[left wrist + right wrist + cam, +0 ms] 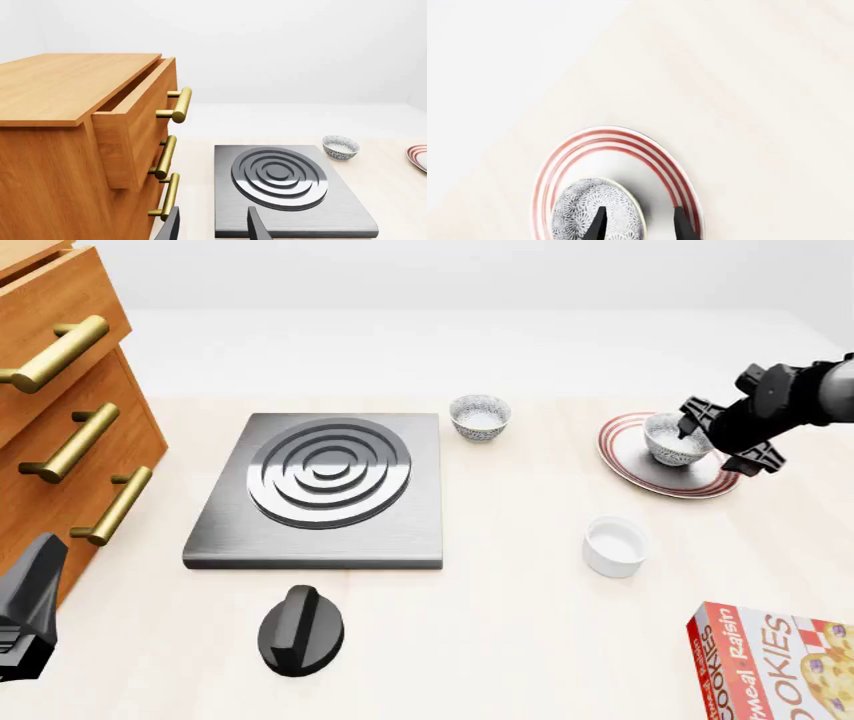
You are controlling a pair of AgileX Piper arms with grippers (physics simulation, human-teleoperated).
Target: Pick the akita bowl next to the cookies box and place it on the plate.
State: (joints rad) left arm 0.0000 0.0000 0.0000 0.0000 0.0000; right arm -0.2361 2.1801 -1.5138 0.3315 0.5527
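Observation:
The akita bowl [666, 437] stands upright on the red-ringed plate [638, 470] at the right of the table. In the right wrist view its speckled outside [577, 210] shows over the plate [627, 145]. My right gripper [697, 436] [638, 208] is open at the bowl, one finger in front of the bowl's wall and the other beyond its edge. The cookies box [781, 665] lies at the near right corner. My left gripper [30, 610] [212, 220] hangs open and empty at the near left by the cabinet.
A second speckled bowl [479, 416] [340, 147] sits to the right of the stove plate [327, 485] [287, 185], by its back right corner. A plain white cup [615, 545] stands in front of the plate, and a black knob [300, 630] lies near the front. The wooden drawer cabinet [67, 410] [67, 150] fills the left, its top drawer pulled out.

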